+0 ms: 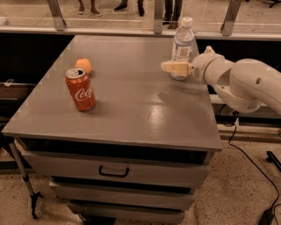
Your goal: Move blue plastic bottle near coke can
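Standing nearest is a grey drawer unit (118, 169) with a dark handle (113, 171), and a black cable (251, 159) trails over the floor to its right. On the worktop (145, 118) above, the coke can (81, 89) stands upright at the left, with a small orange (83, 66) just behind it. Well apart, toward the far right edge, the white arm (246, 83) reaches in from the right. Its gripper (175, 68) points left and lies across the lower front of the blue plastic bottle (182, 44); how far open it is, or whether it holds the bottle, cannot be told. The bottle stands upright, white cap on top. Beyond it run metal posts (158, 16) and people's feet (127, 6)
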You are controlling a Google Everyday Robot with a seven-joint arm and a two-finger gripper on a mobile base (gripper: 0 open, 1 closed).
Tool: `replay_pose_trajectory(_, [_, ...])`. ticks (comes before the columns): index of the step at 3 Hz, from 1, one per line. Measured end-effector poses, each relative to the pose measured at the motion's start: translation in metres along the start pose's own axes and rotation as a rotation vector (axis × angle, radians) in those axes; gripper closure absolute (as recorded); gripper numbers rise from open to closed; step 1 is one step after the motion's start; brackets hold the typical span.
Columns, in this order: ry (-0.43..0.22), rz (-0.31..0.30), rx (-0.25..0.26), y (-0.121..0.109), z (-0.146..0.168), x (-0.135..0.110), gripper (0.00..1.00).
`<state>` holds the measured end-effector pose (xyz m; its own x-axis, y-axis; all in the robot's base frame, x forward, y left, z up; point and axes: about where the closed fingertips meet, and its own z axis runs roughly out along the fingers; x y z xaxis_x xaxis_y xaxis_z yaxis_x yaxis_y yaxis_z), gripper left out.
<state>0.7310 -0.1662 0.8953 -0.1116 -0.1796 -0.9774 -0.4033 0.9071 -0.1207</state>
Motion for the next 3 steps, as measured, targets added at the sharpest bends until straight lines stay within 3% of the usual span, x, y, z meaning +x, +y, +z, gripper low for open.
replay_pose_trajectory(1, [-0.007, -0.013, 0.012, -0.014, 0.012, -0.004, 0.0])
replay_pose_trajectory(3, [0.0, -0.011, 0.019, -0.022, 0.024, -0.01, 0.41])
